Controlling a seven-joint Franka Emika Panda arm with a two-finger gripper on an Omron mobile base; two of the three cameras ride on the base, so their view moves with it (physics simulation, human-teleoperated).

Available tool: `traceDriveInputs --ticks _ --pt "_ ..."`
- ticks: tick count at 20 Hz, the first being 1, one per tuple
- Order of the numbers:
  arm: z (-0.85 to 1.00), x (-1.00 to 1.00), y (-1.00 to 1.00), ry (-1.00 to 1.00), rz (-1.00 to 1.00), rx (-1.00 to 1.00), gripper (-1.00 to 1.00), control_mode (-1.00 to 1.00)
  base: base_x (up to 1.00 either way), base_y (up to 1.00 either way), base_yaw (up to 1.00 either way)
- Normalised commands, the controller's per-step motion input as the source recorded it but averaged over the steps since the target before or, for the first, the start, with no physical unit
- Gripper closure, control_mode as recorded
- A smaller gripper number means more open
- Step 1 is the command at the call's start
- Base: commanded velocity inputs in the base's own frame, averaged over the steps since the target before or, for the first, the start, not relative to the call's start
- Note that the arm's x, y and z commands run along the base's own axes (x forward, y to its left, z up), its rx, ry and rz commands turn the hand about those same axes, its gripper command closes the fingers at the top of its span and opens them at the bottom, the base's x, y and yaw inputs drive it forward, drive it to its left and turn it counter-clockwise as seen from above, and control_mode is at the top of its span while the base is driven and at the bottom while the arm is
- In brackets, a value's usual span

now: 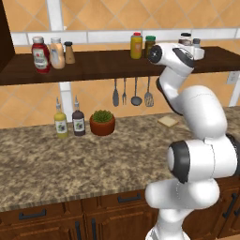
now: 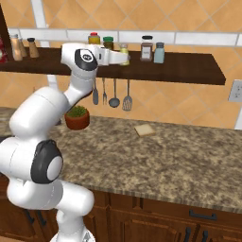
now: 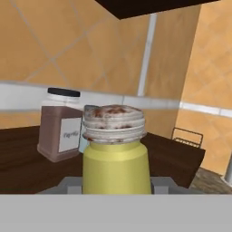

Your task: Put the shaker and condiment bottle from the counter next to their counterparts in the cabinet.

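My gripper [image 3: 115, 185] is shut on the yellow-green shaker [image 3: 115, 154] with its grey metal top, held upright. In the right base view the shaker [image 2: 124, 53] sits at the end of my hand [image 2: 124, 58], over the cabinet shelf [image 2: 189, 69], just left of the dark brown shaker [image 2: 147, 48] and the pale blue shaker [image 2: 159, 52]. The brown shaker [image 3: 61, 131] stands close behind it. The peach condiment bottle [image 1: 57, 53] stands on the shelf [image 1: 93, 68] beside the red ketchup bottle [image 1: 41, 54].
A yellow bottle with a red cap [image 1: 136, 45] and a green-lidded jar [image 1: 149, 46] stand mid-shelf. Utensils [image 1: 131, 92] hang below. On the counter [image 1: 70, 159] are two sauce bottles [image 1: 69, 122], a potted plant [image 1: 102, 122] and a bread slice [image 2: 144, 129].
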Motion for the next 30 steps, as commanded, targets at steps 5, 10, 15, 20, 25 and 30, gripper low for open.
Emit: traceDriveInputs --ticks 5,10,15,20,25,30 --pt "-0.02 0.22 -0.38 0.0 0.08 0.0 1.0 -1.0 0.0 0.0 0.0" --pt "-0.17 0.28 -0.25 -0.01 0.03 0.0 1.0 -1.0 0.0 0.0 0.0" --pt "-0.03 0.34 -0.17 0.0 0.07 0.0 1.0 -1.0 0.0 0.0 0.0" --pt "-0.14 0.14 -0.13 -0.05 0.07 0.01 1.0 -1.0 0.0 0.0 0.0" --pt "-0.04 0.11 -0.11 0.0 0.07 0.06 1.0 -1.0 0.0 0.0 0.0" --pt "0.0 0.18 -0.11 0.0 0.07 0.06 1.0 -1.0 0.0 0.0 0.0"
